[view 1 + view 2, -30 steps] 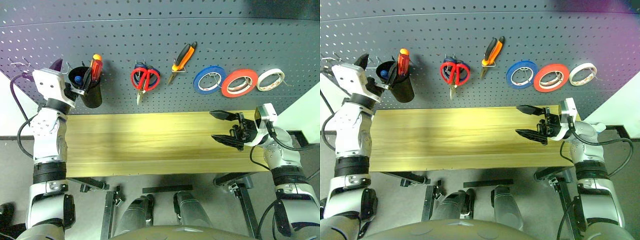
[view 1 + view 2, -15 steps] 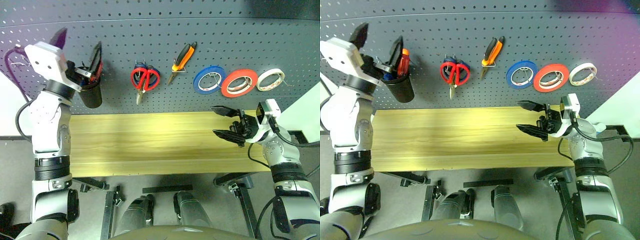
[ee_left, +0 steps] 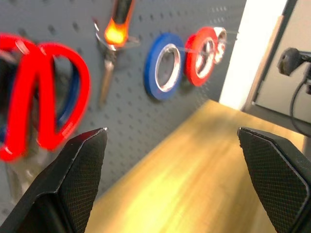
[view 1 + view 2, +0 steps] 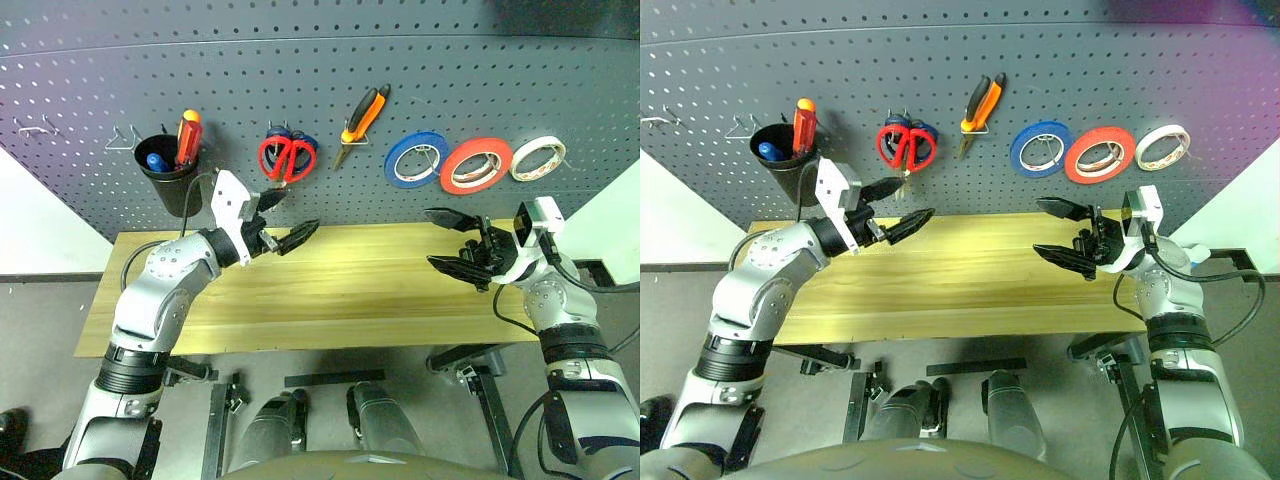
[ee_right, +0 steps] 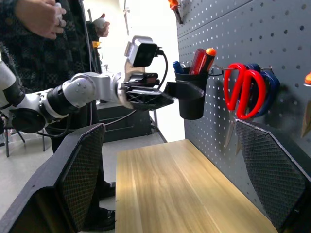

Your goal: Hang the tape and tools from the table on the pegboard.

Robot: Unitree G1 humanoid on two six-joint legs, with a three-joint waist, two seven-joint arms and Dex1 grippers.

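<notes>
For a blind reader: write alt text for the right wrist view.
The open right gripper looks along a bare wooden table at the open left gripper opposite. The pegboard beside it holds red-handled scissors and a black cup of screwdrivers; a person stands behind.

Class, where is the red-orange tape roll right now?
The red-orange tape hangs on the pegboard, right side of the head views, between the blue roll and the cream-white roll.
</notes>
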